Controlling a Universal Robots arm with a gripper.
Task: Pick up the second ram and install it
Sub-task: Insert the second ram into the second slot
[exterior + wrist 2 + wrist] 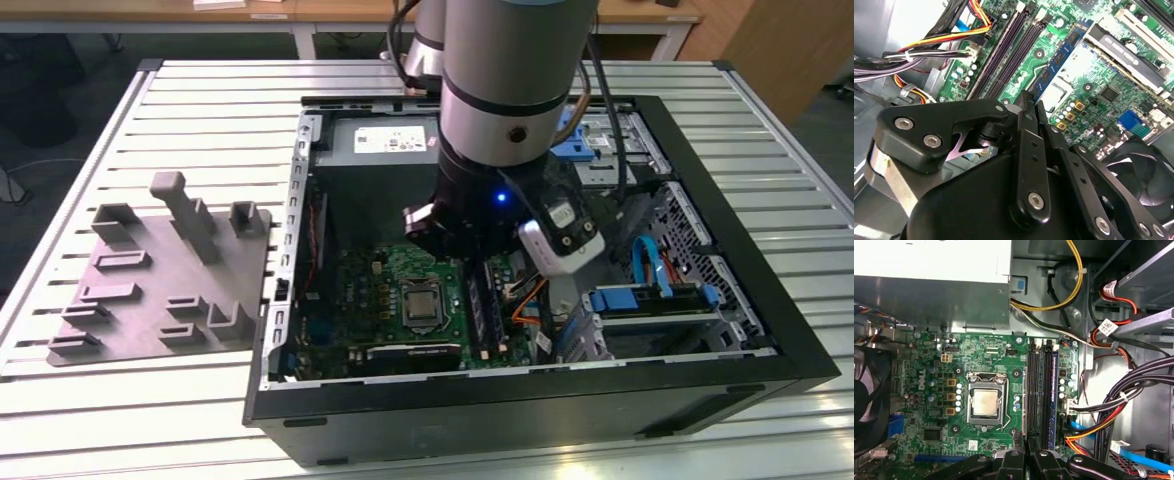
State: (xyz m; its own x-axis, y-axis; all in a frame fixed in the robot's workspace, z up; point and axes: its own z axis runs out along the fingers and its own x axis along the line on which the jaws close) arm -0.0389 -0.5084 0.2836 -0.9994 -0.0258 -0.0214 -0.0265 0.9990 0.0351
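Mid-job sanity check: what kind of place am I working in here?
Probably a robotics lab or workshop bench: an open computer case sits on a slotted metal table, a grey fixture block lies beside it, and wooden desks stand behind.

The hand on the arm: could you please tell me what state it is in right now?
Hand: closed, holding the second ram over the motherboard.

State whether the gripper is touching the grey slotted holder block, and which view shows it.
Apart. The exterior view shows the gripper down inside the open computer case, while the grey holder block sits on the table outside it.
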